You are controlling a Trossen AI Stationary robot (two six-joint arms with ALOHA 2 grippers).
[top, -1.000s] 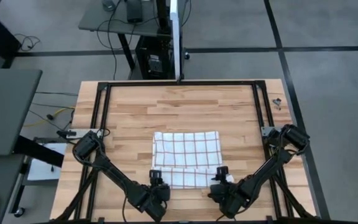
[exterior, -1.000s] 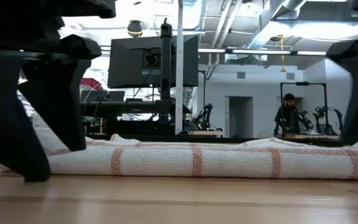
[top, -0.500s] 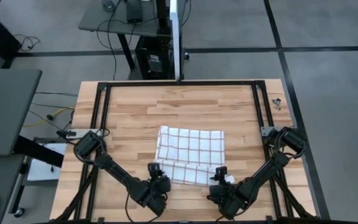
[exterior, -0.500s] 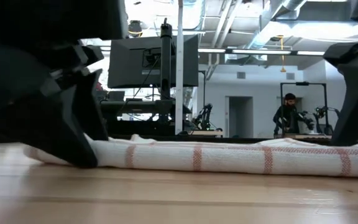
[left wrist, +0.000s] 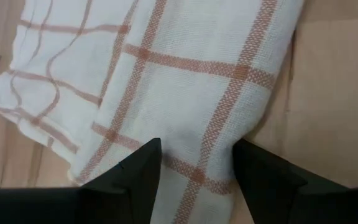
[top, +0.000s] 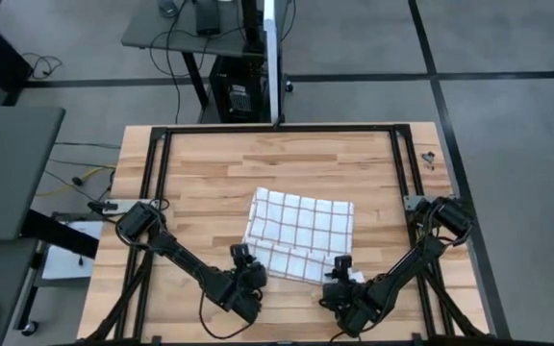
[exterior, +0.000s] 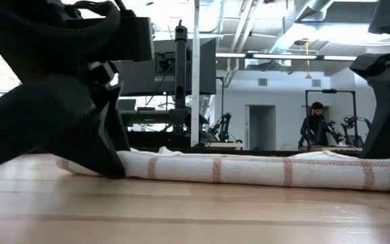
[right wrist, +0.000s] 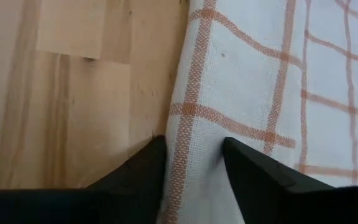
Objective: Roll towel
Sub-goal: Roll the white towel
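Note:
A white towel with a red grid (top: 301,223) lies on the wooden table. Its near part is rolled into a roll (top: 291,261); its far part lies flat and askew. In the low view the roll (exterior: 249,169) lies along the table. My left gripper (top: 243,259) is closing on the roll's left end and my right gripper (top: 342,267) on its right end. Each wrist view shows two dark fingers on either side of the roll, left (left wrist: 194,168) and right (right wrist: 194,162). My left gripper has the roll's left end (left wrist: 191,137) between its two open fingers, several layers, fingers across the roll and slanting down from the near side. The roll lies on the table. My right gripper has the roll's right end (right wrist: 197,124) between its two open fingers, several layers, slanting down from the near side. The roll rests on the table.
A black frame (top: 277,129) runs round the far and side edges of the table. Bare wood (top: 277,159) lies beyond the towel's far edge. A small dark part (top: 429,157) lies at the far right corner. A person (exterior: 313,125) stands in the room behind.
My left gripper has gone toward the table's far edge, taking the roll's left end with it. My right gripper has stayed nearly in place. The towel has turned about on the table: its flat part now lies askew, shifted toward the far right.

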